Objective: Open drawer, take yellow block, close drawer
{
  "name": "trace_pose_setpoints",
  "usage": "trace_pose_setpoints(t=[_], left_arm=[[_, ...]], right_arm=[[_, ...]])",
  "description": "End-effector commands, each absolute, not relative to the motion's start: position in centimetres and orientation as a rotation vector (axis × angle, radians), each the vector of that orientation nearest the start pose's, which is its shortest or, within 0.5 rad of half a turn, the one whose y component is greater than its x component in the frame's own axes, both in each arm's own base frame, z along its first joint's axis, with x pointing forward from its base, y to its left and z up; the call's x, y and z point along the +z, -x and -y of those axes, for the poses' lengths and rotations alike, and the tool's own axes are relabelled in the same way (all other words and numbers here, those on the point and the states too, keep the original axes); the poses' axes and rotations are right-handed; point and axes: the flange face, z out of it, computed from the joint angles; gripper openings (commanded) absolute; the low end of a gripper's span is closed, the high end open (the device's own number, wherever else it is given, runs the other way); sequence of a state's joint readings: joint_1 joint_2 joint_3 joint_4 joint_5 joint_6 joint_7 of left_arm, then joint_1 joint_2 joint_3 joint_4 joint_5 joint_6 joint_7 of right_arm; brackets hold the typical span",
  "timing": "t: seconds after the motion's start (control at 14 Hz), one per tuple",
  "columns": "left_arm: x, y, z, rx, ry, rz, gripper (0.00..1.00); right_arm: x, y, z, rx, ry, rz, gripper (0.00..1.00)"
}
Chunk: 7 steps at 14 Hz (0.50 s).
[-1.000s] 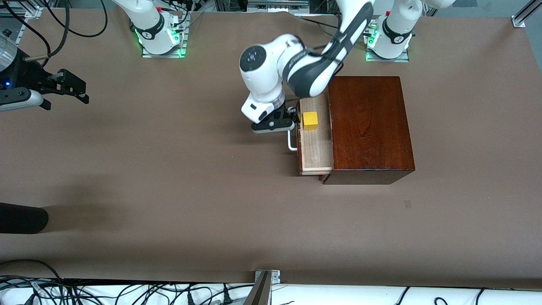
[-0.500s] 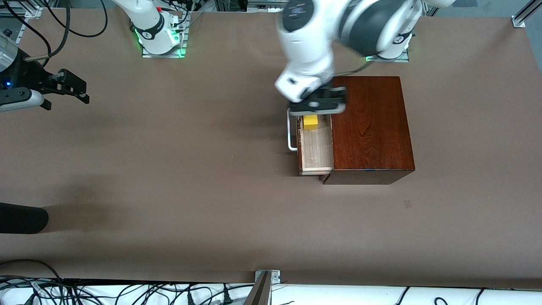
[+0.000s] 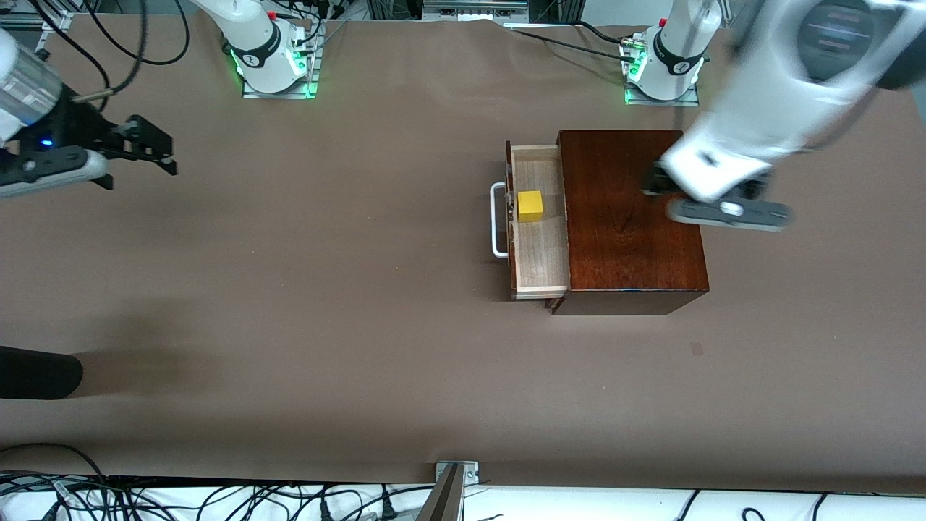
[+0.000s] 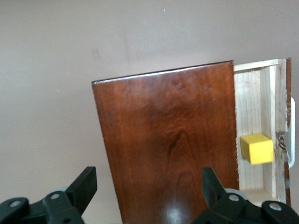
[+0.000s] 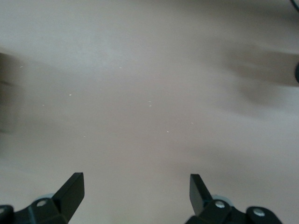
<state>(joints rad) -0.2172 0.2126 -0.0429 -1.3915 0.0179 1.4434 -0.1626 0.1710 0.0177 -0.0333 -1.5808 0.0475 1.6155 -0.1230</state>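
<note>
The drawer (image 3: 539, 250) of the dark reddish-brown wooden box (image 3: 629, 217) stands pulled out toward the right arm's end, its white bar handle (image 3: 498, 221) free. The yellow block (image 3: 529, 206) sits on the drawer's pale wood floor. My left gripper (image 3: 712, 199) is open and empty, up over the box's edge at the left arm's end. In the left wrist view its gripper (image 4: 147, 186) is over the box top (image 4: 168, 135), with the drawer (image 4: 257, 102) and the block (image 4: 256, 148) to one side. My right gripper (image 3: 155, 152) is open and empty over bare table, as the right wrist view (image 5: 135, 186) shows.
A black rounded object (image 3: 36, 373) lies at the table's edge at the right arm's end, nearer the front camera. Cables (image 3: 217, 499) and a metal bracket (image 3: 456, 470) run along the near edge. Brown table surface (image 3: 325, 289) spreads between the box and the right gripper.
My left gripper has left the drawer handle, risen and swung across the box toward the left arm's end. The drawer stays open with the block in it. My right gripper has shifted slightly.
</note>
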Motion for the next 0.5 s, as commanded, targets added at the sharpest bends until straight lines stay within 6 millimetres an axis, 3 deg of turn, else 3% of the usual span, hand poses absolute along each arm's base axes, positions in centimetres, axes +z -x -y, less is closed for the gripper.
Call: trace_pose_setpoints(t=[0.0, 0.14, 0.29, 0.43], left_arm=[[57.5, -58.7, 9.4, 0.286, 3.169, -0.165, 1.0], [58.4, -57.7, 6.3, 0.239, 3.132, -0.114, 1.0], [58.2, -56.4, 3.1, 0.07, 3.104, -0.052, 1.0], [56.9, -54.6, 2.8, 0.0, 3.109, -0.045, 1.0]], right_arm=[[60.5, -56.4, -10.9, -0.021, 3.039, 0.462, 1.0], [59.2, -56.8, -12.4, 0.015, 3.039, 0.499, 1.0], [58.5, -56.7, -14.9, 0.006, 3.054, 0.569, 1.0], [55.5, -57.7, -15.4, 0.098, 3.046, 0.582, 1.0]])
